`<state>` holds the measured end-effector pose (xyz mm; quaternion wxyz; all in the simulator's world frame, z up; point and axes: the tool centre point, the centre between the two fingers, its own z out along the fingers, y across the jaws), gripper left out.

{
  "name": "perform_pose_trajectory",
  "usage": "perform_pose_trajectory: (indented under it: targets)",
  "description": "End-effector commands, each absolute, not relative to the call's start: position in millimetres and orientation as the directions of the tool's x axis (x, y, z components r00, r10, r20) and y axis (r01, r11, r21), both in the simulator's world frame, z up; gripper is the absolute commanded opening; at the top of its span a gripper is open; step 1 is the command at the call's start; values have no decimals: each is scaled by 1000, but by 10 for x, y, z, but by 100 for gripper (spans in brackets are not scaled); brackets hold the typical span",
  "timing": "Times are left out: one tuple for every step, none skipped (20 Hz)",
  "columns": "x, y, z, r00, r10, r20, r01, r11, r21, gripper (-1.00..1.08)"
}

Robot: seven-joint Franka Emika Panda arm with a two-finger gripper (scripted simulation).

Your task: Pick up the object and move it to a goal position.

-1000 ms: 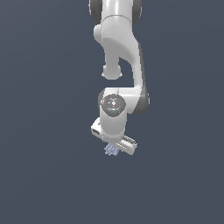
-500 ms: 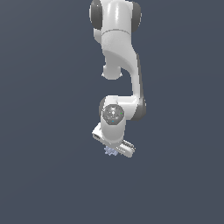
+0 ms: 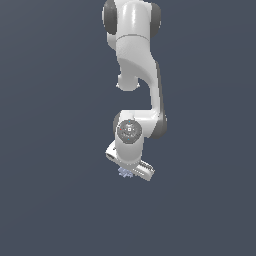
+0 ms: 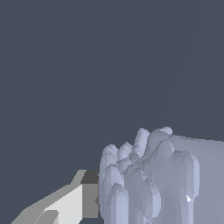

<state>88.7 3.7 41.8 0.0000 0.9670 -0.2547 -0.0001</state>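
My claw (image 3: 129,171) is pointing down at the end of my arm (image 3: 137,75), approx. center of the exterior view, and it's pinching the object (image 3: 124,173) between its fingers. Only a small bit of the object is peeking out under the claw body, toward the exterior view's left; the rest is hiding behind the white housing. I can't tell from that view how wide the jaws are standing, but the gap is no wider than the object itself.

In the wrist view the object (image 4: 144,183) is filling the lower part of the frame w/ a cluster of pale lavender-blue rounded spikes, layered in rows. One finger (image 4: 74,203) is showing as a white and grey wedge w/ a dark pad, pressing right against the object's side. The other finger isn't clearly showing; a flat lavender face is running off the frame edge on that side.

Background is a plain dark slate-blue all around in both views. I can't tell if the object is touching any surface beneath it.
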Motion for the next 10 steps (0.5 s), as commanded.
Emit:
perform_pose_trajectory:
  targets:
    - [888, 37, 419, 870, -493, 0, -493, -870, 0, -100]
    - [888, 37, 419, 870, -493, 0, -493, -870, 0, -100]
    - [888, 37, 419, 870, -493, 0, -493, -870, 0, -100]
    - [888, 37, 419, 870, -493, 0, -493, -870, 0, -100]
    - [887, 36, 420, 870, -493, 0, -493, -870, 0, -100]
    - [883, 35, 423, 870, -493, 0, -493, -870, 0, -100]
    - [878, 34, 428, 870, -493, 0, -493, -870, 0, -100]
    - [871, 32, 434, 870, -493, 0, -493, -870, 0, -100]
    - [861, 29, 443, 870, -493, 0, -493, -870, 0, -100]
    - [849, 25, 453, 870, -493, 0, -493, -870, 0, -100]
